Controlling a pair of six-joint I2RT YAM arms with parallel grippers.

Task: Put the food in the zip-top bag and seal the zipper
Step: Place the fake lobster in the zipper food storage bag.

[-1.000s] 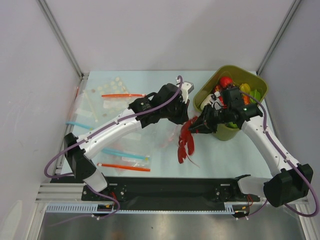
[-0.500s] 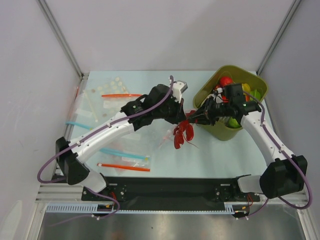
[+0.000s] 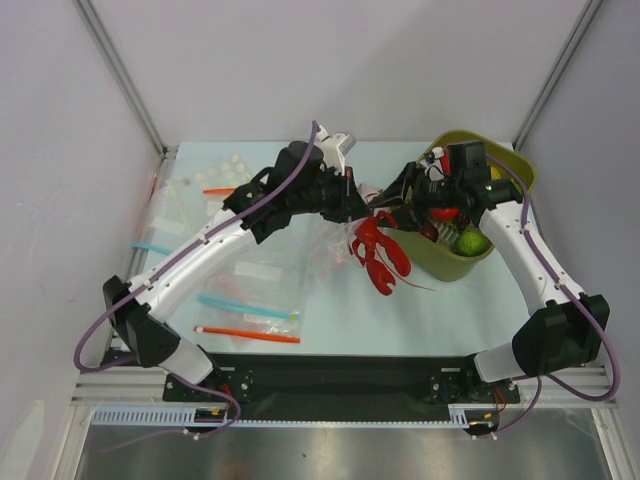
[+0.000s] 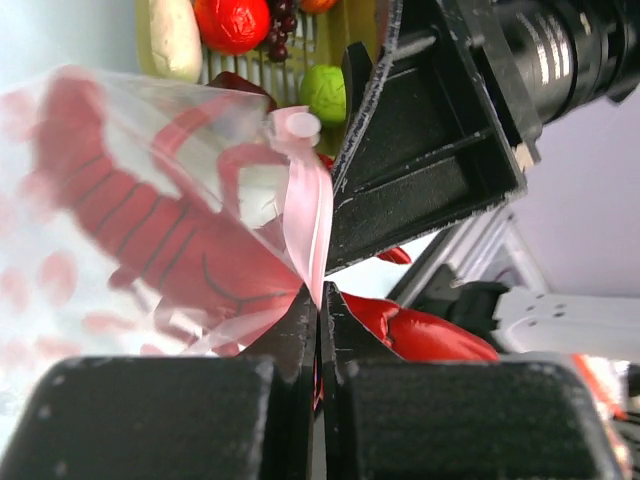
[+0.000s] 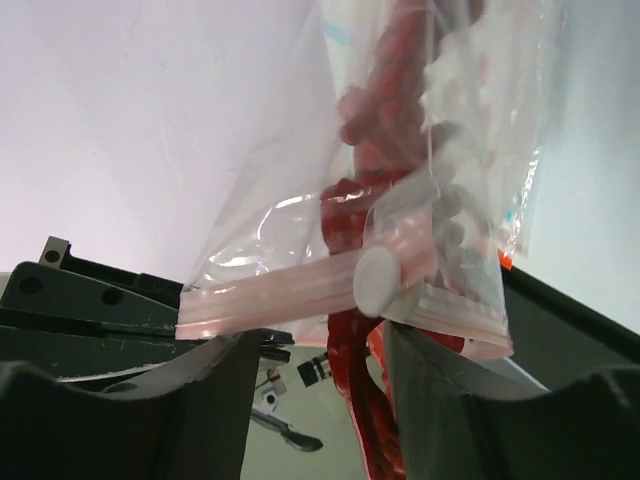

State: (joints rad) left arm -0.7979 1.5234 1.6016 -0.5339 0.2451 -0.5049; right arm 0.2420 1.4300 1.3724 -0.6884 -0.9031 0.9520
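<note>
Over the last second both arms have moved away from the near edge, towards the far side of the table; the red plastic toy lobster [image 3: 382, 258], which hung low and clear of the film, now sits higher, against the mouth of the crinkly clear plastic zip-top bag [image 3: 325, 240].

The left gripper [image 4: 320, 310] has its jaws pressed together on the thin pale pink translucent zipper [image 4: 308, 200]; it holds the mouth off the table. The right gripper [image 5: 325, 335] has its jaws apart with a red limb in the gap; whether they grip it cannot be told; the zipper crosses just ahead of its fingertips, carrying a small white round knob [image 5: 377, 280].

In the left wrist view the lobster body shows through the film, so it appears partly inside; a red part below the zipper lies outside.

Judgement: insertion of the first item is under way, not complete. The white radish [image 4: 173, 35] and round red tomato [image 4: 232, 22] lie in the olive-green plastic bin [image 3: 445, 262]; the zipper is unsealed.
</note>
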